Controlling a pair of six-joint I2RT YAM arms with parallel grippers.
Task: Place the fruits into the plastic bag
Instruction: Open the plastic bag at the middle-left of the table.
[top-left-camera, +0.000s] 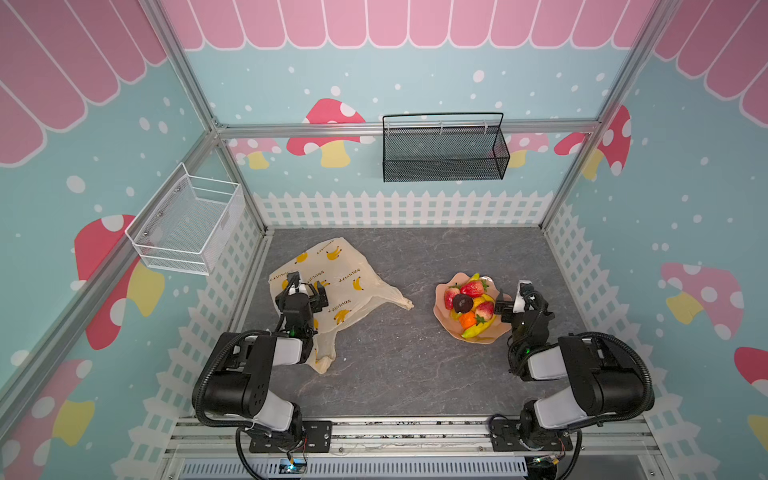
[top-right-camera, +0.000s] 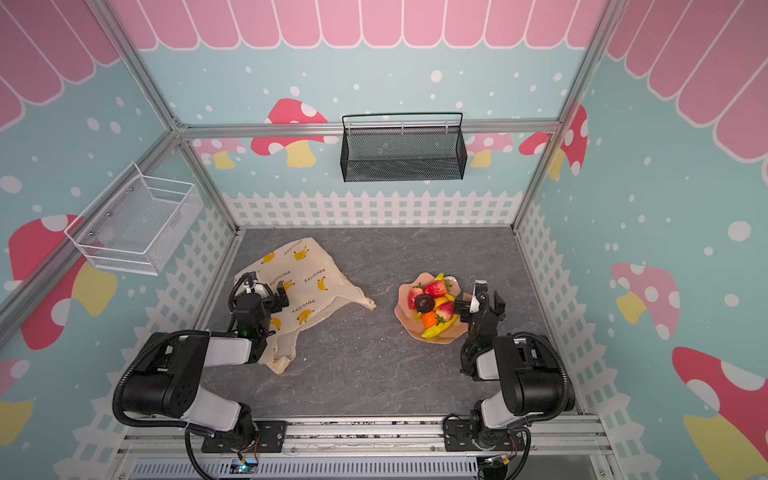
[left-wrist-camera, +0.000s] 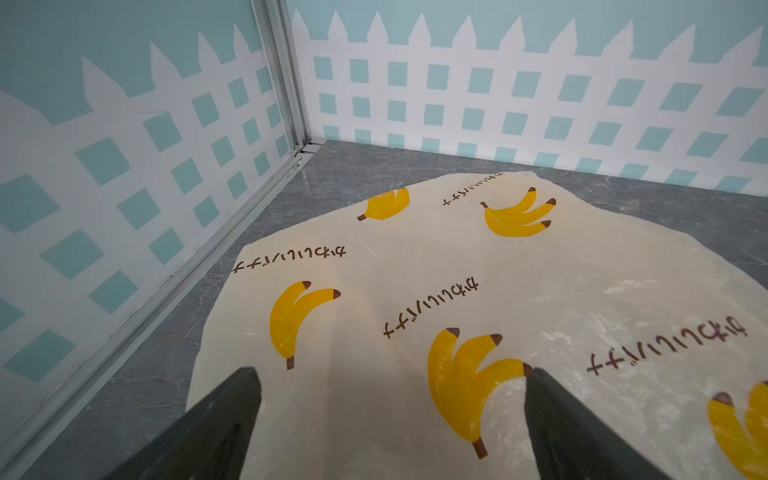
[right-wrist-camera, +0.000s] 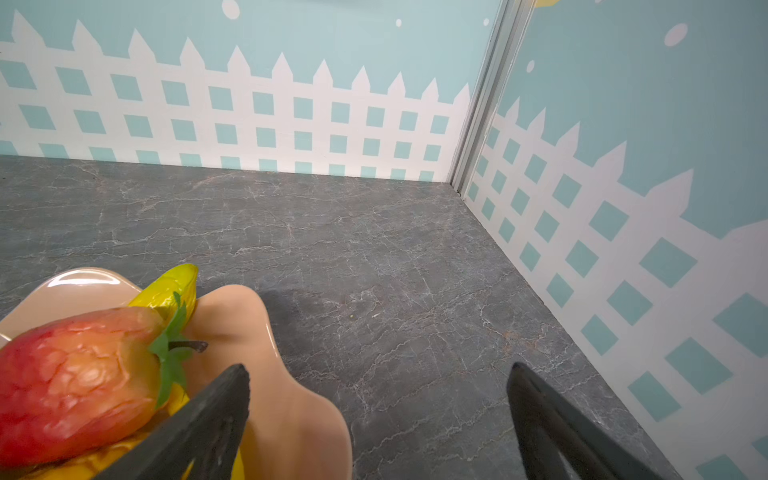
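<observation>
Fruits (top-left-camera: 471, 305) crowd plate (top-left-camera: 484, 338) in a top view; R wrist: maybe two.

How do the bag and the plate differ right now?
The bag lies flat and limp, cream with banana prints; the plate is glossy pink, wavy-edged. The plate is piled with fruits; the bag shows no bulge. The left gripper hangs over the bag, the right gripper at the plate's edge. Both rest on the table.

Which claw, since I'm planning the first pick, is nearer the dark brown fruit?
Right. The right claw hovers open at the edge of the pink plate, close beside the dark brown fruit; the left claw hangs open over the plastic bag, well away.
</observation>
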